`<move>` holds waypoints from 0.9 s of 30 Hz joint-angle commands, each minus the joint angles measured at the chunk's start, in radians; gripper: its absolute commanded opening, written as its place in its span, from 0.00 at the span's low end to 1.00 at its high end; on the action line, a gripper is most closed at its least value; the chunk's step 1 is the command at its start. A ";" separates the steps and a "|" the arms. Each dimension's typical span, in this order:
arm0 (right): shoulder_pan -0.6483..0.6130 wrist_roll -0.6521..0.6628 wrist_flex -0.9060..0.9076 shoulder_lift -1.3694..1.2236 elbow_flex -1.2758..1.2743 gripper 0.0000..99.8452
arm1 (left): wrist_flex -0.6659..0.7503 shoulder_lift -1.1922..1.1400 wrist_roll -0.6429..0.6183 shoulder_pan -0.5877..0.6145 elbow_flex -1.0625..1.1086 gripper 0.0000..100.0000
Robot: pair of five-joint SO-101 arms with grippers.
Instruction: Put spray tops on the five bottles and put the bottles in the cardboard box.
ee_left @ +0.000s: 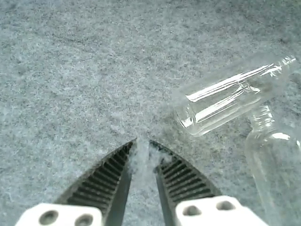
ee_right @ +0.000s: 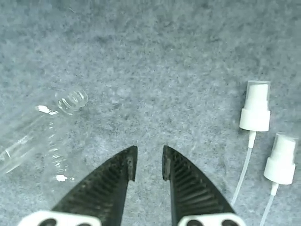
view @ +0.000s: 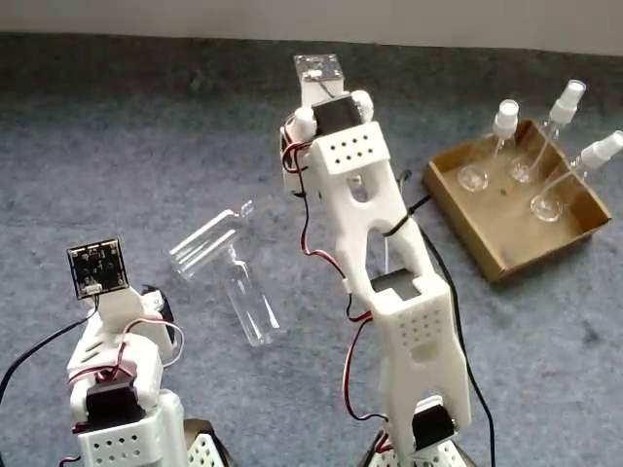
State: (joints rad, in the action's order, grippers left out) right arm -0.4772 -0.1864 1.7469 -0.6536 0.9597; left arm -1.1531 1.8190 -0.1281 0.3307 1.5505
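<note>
left gripper point(ee_left: 142, 143) is nearly closed, just a sliver between the jaws, and it's holding nothing, only hanging over the carpet point(view: 146, 146) with the bare bottles point(ee_left: 225, 99) close in front of it. right gripper point(ee_right: 149, 153) is open a little wider, also empty, with the two loose spray tops point(ee_right: 255, 113) on one side of it and those same uncapped bottles on the other. going by the high view, the two bare ones lie on their sides, touching or nearly so, around 8 o'clock from the middle of the table. the cardboard box point(view: 459, 222) is out at about 3 o'clock. three capped bottles point(view: 505, 122) are already in it and look to be standing up, though i can't swear they aren't leaning. so i'd call it three of five done. still to do: screw a top onto each of the last two bottles, then carry both over to the box. neither arm has hold of anything for that yet.
</note>
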 commanded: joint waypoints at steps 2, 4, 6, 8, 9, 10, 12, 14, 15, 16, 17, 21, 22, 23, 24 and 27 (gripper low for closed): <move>-0.005 0.081 0.021 0.027 0.058 0.06 | 0.018 0.012 0.008 -0.015 -0.004 0.01; -0.031 0.100 0.021 0.027 0.050 0.06 | 0.018 0.012 0.008 -0.013 -0.002 0.01; -0.065 0.121 0.021 0.027 0.050 0.06 | 0.018 0.012 0.009 -0.013 0.002 0.01; -0.107 0.124 0.021 0.027 0.050 0.06 | 0.020 0.012 0.009 -0.013 0.004 0.01; -0.128 0.124 0.021 0.027 0.050 0.06 | 0.020 0.012 0.009 -0.013 0.004 0.01; -0.153 0.124 0.021 0.027 0.050 0.06 | 0.020 0.012 0.009 -0.013 0.004 0.01; -0.200 0.124 0.021 0.027 0.050 0.06 | 0.020 0.012 0.009 -0.013 0.004 0.01; -0.239 0.124 0.022 0.027 0.048 0.06 | 0.020 0.012 0.009 -0.013 0.004 0.01; -0.252 0.124 0.022 0.027 0.047 0.06 | 0.020 0.012 0.009 -0.013 0.004 0.01; -0.265 0.126 0.022 0.025 0.047 0.06 | 0.020 0.012 0.009 -0.013 0.004 0.01; -0.274 0.127 0.022 0.025 0.047 0.06 | 0.020 0.012 0.009 -0.013 0.004 0.01; -0.285 0.124 0.022 0.058 0.045 0.14 | 0.020 0.012 0.009 -0.013 0.005 0.01; -0.288 0.123 0.022 0.084 0.031 0.16 | 0.020 0.012 0.009 -0.013 0.005 0.01; -0.291 0.123 0.022 0.111 0.005 0.18 | 0.020 0.012 0.009 -0.013 0.005 0.01; -0.295 0.123 0.022 0.150 -0.027 0.18 | 0.020 0.012 0.009 -0.013 0.005 0.01; -0.328 0.123 0.022 0.295 -0.177 0.18 | 0.020 0.012 0.009 -0.013 0.005 0.01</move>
State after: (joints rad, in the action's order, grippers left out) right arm -0.7672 -0.0713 1.7469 -0.5462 0.8753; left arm -1.1531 1.8190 -0.1281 0.3307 1.5597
